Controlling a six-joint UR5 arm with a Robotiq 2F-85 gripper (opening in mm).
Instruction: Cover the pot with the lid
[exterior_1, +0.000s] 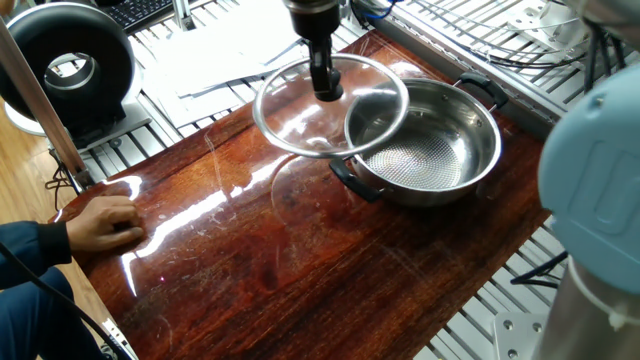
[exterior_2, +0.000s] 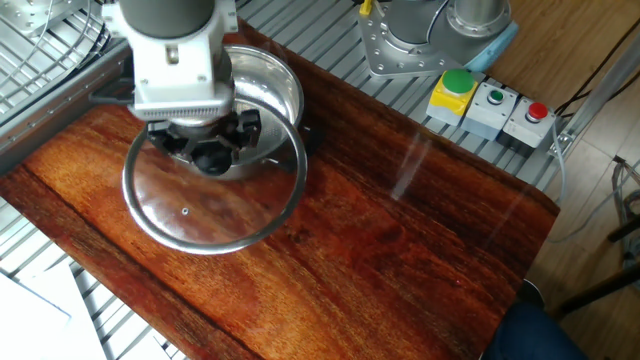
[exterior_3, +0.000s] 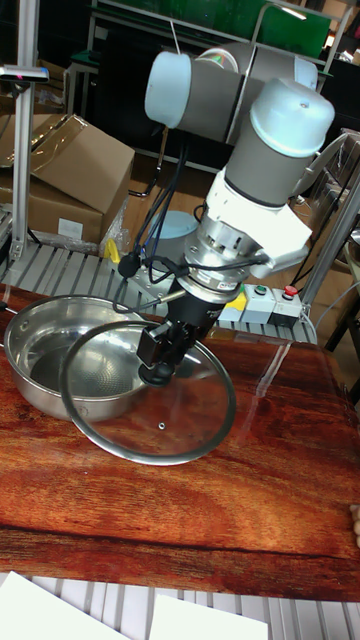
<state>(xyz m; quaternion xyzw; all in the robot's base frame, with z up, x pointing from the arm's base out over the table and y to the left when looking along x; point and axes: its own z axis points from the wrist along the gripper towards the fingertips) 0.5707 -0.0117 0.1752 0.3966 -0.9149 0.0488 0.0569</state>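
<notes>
One gripper (exterior_1: 325, 88), clamped on the small black knob at the centre of the lid (exterior_1: 290, 125) and holding that glass disc clear of the table (exterior_1: 250, 250), tilted slightly. In one fixed view, right rim of the lid overlapping the left rim of the pot (exterior_1: 440, 155); the rest of the disc over bare wood to the pot's left. Same overlap in the tall fixed view: lid (exterior_3: 180, 420) hanging partly over the pot (exterior_3: 40, 360), mostly over wood to its right. Pot at the far right part of the tabletop, close to the edge, its near black handle (exterior_1: 352, 180) pointing toward the middle and its far handle (exterior_1: 487, 88) just beside the far edge. Plenty of open wood near and left of the pot — no objects on it. A person's hand (exterior_1: 100, 222) resting on the near left corner, well apart from the lid. Beyond the table's edge in the other fixed view, three push buttons (exterior_2: 492, 102) — green, white-cased green, red. No legible writing anywhere.
</notes>
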